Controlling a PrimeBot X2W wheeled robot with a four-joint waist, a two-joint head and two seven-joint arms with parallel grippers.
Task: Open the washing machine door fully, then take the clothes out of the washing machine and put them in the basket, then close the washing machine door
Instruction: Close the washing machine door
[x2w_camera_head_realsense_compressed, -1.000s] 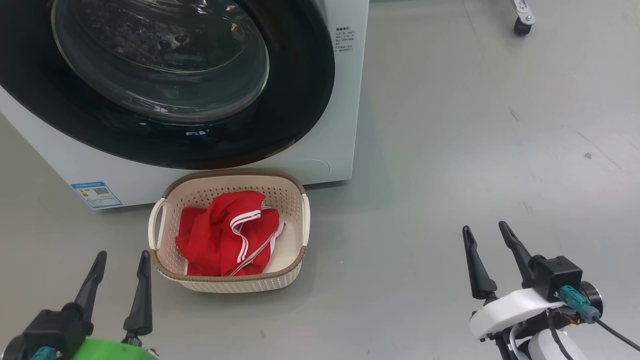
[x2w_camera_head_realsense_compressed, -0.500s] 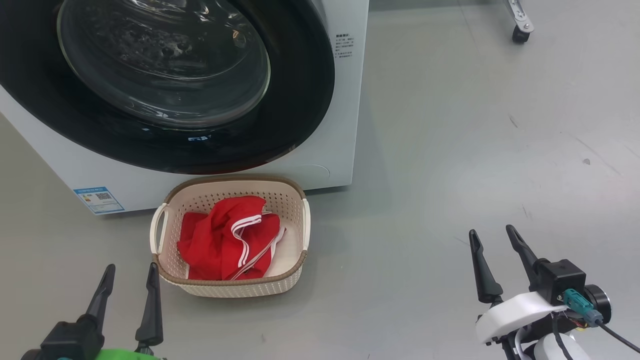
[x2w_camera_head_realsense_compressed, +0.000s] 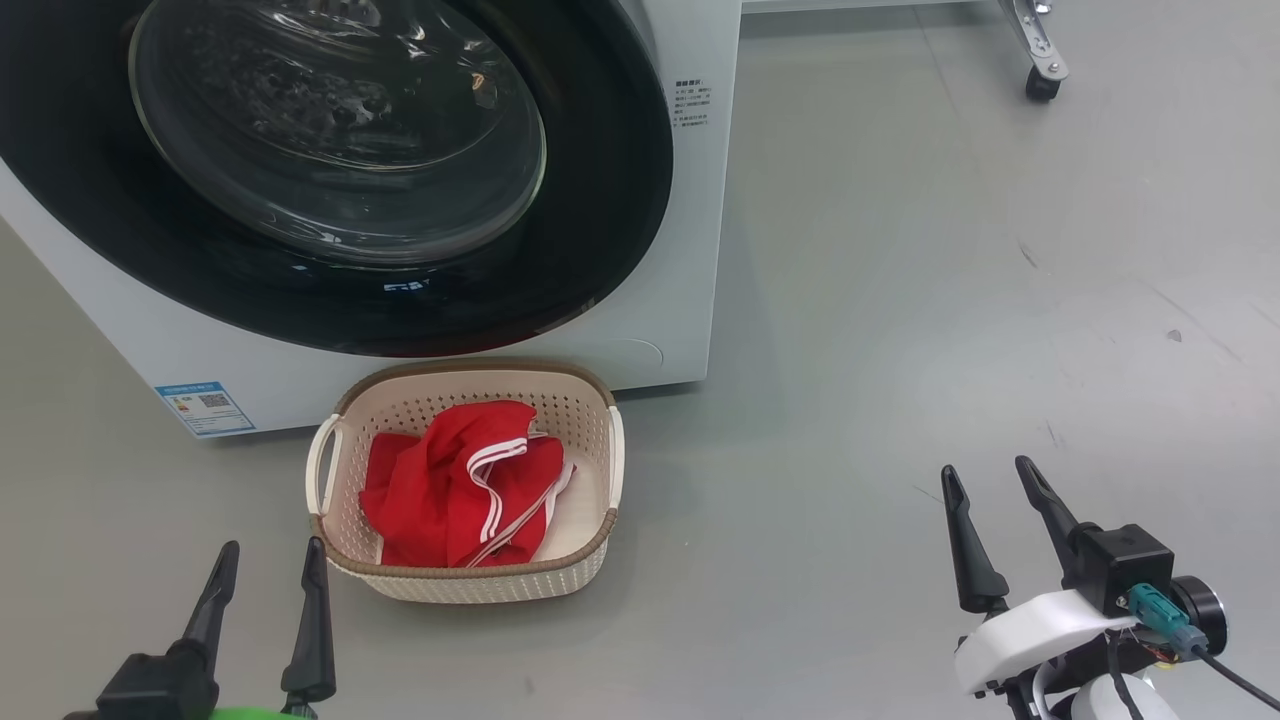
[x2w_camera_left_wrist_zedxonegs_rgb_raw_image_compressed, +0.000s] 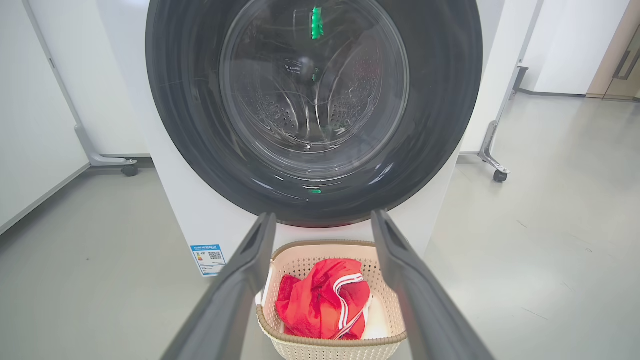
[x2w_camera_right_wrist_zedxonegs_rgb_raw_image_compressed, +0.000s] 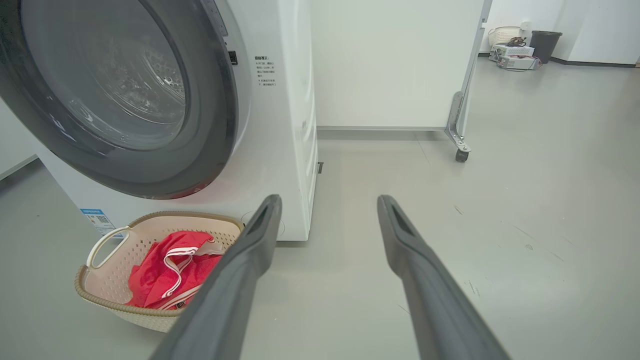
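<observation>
Clothes (x2w_camera_head_realsense_compressed: 440, 490) lie in the basket (x2w_camera_head_realsense_compressed: 470, 585) on the floor, just before the washing machine (x2w_camera_head_realsense_compressed: 690, 250) — its door (x2w_camera_head_realsense_compressed: 420, 300) looks shut. My left pincer (x2w_camera_head_realsense_compressed: 272, 550) and right pincer (x2w_camera_head_realsense_compressed: 985, 468) hang apart, empty. Should it need seating, I'd press the black rim (x2w_camera_head_realsense_compressed: 620, 170) squarely — never the glass (x2w_camera_head_realsense_compressed: 340, 130).

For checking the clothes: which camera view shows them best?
The head view: it looks down on all the clothes in the basket. The left wrist view shows them at a low angle; in the right wrist view the basket wall hides part.
</observation>
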